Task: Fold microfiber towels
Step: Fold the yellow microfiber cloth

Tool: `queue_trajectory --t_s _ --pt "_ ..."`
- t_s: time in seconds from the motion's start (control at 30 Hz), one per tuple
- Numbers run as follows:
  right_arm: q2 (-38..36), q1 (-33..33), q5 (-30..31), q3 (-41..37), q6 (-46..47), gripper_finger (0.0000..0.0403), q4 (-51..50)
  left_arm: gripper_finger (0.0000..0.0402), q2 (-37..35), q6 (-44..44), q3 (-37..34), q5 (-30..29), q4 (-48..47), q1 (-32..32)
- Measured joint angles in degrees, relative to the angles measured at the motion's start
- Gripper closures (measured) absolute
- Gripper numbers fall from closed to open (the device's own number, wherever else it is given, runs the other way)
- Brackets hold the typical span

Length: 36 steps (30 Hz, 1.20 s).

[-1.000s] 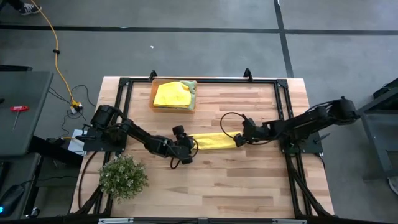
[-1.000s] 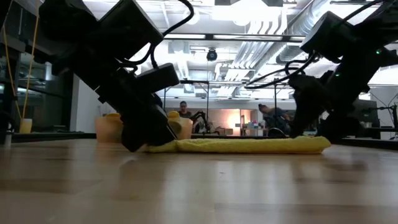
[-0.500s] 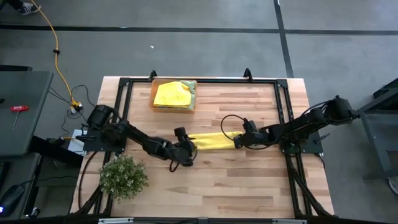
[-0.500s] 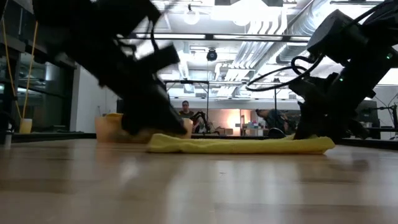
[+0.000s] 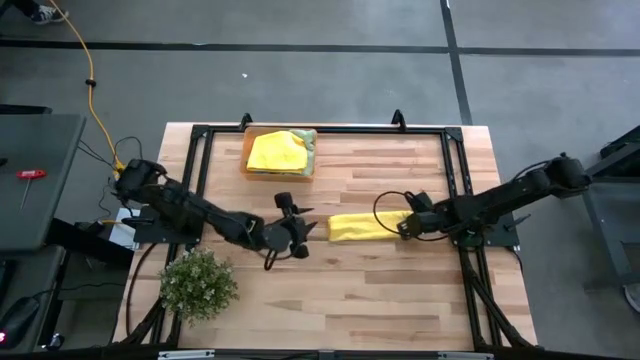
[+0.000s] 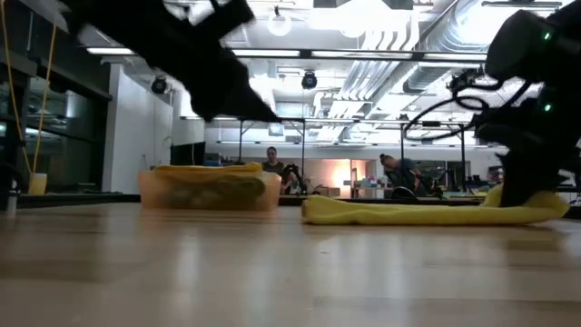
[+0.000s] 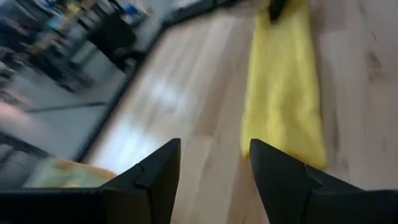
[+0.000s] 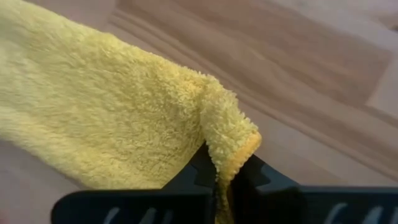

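The right end effector [image 5: 403, 227] is clamping the right-hand edge of a folded yellow towel [image 5: 364, 226]. The right wrist view is showing the two dark fingers [image 8: 205, 171] pinching a raised corner of the fluffy yellow fabric, with the jaws closed tightly on it. The towel is lying as a narrow strip on the wooden table [image 5: 400, 290], near the middle and slightly toward the right side. In the low view the strip is resting flat on the table surface, with its right end lifted slightly where the right end effector [image 6: 525, 191] is gripping it.

The left end effector [image 5: 303, 233] is hovering just beside the left end of the towel, apart from it. Its fingers [image 7: 158, 180] are standing spread and are holding nothing; the left wrist view is showing the yellow strip lying ahead of them on the wood.

An orange tray [image 5: 280, 173] is sitting near the far edge of the table and is holding a second yellow towel [image 5: 277, 153] with other cloth underneath. A small green plant [image 5: 199, 284] is standing at the near left corner.
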Motion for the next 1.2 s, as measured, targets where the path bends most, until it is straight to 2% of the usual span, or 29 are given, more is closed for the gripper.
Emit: queue_trajectory --t_s 0.13,0.27,0.37,0.47,0.53,0.63,0.77,1.2 --pt "-4.2 0.6 1.1 3.0 0.2 0.0400 -8.5 0.0230 6.1 0.1 -0.5 8.4 5.5 3.7" --pt "-5.3 0.6 1.5 6.8 -1.0 0.0401 -13.6 0.0258 13.8 3.2 -0.6 9.6 11.8 5.5" --pt "-5.1 0.4 1.0 9.0 -2.2 0.0401 -15.9 0.0304 17.9 4.2 -0.1 12.3 13.1 5.9" --pt "-5.1 0.1 1.0 10.6 -2.3 0.0402 -15.9 0.0370 20.4 4.1 1.1 16.7 14.6 6.3" --pt "-4.8 0.0 1.1 11.7 -2.3 0.0402 -15.7 0.0393 21.6 3.6 1.8 18.9 15.3 6.9" --pt "-3.3 0.0 1.3 13.1 -3.5 0.0402 -12.5 0.0391 23.3 3.3 3.8 22.7 15.2 8.0" --pt "0.0 0.0 0.9 14.1 -5.9 0.0402 -5.1 0.0399 23.7 2.9 4.9 24.7 14.9 9.1" --pt "11.4 0.0 1.4 14.3 -9.8 0.0403 20.8 0.0401 24.6 1.8 5.0 24.8 15.6 9.9"
